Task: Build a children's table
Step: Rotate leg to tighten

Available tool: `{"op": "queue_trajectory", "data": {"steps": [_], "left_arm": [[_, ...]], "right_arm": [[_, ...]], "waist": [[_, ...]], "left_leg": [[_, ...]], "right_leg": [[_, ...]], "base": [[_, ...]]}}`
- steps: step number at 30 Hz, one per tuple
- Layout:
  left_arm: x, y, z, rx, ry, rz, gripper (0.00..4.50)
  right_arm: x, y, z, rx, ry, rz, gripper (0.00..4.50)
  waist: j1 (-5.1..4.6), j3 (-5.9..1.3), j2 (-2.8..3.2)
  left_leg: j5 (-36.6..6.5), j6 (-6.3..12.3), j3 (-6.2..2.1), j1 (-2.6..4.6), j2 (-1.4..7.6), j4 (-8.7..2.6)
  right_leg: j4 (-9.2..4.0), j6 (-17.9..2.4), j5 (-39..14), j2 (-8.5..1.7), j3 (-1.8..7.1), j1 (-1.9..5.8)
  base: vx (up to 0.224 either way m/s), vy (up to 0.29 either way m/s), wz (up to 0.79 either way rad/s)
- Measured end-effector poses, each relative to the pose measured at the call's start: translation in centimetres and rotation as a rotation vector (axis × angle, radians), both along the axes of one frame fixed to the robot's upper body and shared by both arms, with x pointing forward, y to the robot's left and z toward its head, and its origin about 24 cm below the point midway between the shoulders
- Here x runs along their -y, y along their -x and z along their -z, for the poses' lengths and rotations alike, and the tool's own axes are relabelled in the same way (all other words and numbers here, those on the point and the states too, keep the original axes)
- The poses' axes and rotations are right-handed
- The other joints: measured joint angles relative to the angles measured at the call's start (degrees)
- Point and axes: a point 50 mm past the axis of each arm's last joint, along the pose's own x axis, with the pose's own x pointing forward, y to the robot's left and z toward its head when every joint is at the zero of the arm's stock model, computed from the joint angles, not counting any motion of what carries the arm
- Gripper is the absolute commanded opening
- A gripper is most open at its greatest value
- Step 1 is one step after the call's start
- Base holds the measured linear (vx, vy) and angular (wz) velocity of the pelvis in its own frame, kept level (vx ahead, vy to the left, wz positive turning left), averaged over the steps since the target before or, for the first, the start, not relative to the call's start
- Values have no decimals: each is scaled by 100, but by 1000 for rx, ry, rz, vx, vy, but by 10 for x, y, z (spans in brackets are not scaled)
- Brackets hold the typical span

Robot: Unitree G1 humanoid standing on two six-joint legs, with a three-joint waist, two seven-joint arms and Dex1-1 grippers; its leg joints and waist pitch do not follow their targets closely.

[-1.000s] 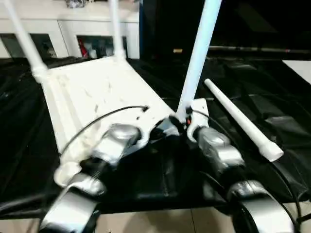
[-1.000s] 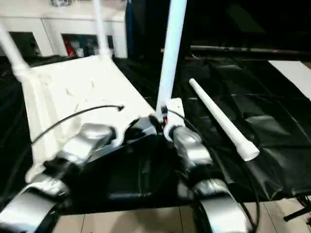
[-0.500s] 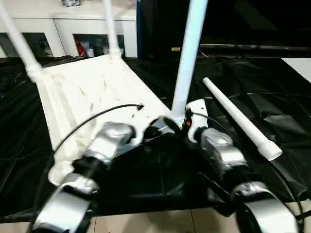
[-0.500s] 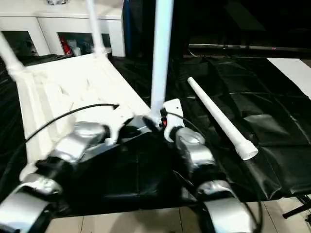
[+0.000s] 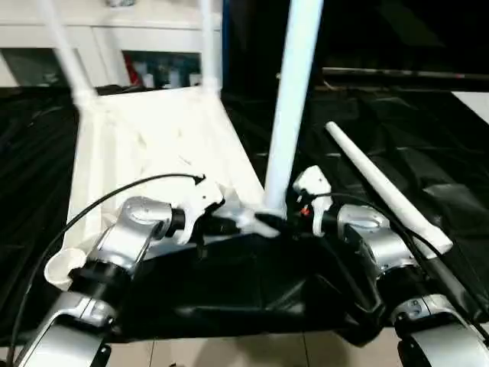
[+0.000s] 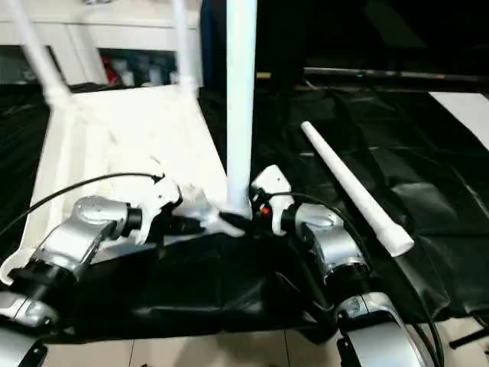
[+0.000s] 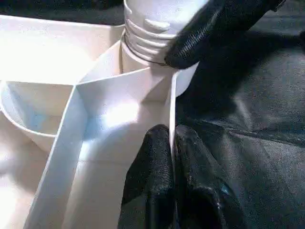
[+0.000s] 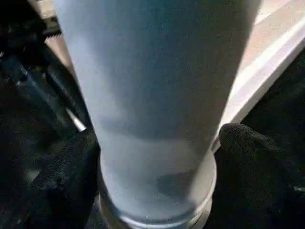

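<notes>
My left hand (image 7: 170,157) pinches the tabletop (image 5: 145,153) rim; my right hand (image 8: 157,162) brackets the third leg (image 5: 294,99), fingers wide. Best keep it plumb while seating it.

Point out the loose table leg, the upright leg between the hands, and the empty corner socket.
loose leg (image 5: 382,193), left eye view, mid-shaft
upright leg (image 6: 241,92), right eye view, shaft
empty socket (image 5: 63,267), left eye view, rim

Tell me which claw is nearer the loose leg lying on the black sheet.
Right. The right claw is at the base of the upright leg, beside the loose leg. The left claw pinches the tabletop rim, farther off.
</notes>
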Motion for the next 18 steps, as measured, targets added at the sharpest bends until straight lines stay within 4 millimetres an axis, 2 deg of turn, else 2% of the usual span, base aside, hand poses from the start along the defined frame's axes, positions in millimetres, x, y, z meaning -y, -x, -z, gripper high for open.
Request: {"op": "queue_trajectory", "data": {"steps": [2,9,13,18], "left_arm": [[0,0,0,0,-1,-1,0],[0,1,0,-1,-1,-2,0],[0,1,0,-3,0,1,0],[0,2,1,-4,0,1,0]], "right_arm": [[1,1,0,-2,8,-13,401],[0,2,1,-11,7,-48,348],[0,2,0,-11,6,-45,303],[0,3,1,-13,3,-39,281]], "waist": [[-3,1,-1],[-2,1,-2],[-2,1,-1],[-6,1,-1]], "left_leg": [[0,0,0,-2,0,0],[0,0,0,-3,1,-1],[0,0,0,-3,1,-1],[0,0,1,-1,1,-1]], "right_leg": [[1,0,0,0,0,0],[1,2,-2,0,-1,0],[1,3,-2,0,-1,0],[2,3,-2,0,0,3]], "base": [[0,0,0],[0,0,0],[0,0,0],[0,0,0]]}}
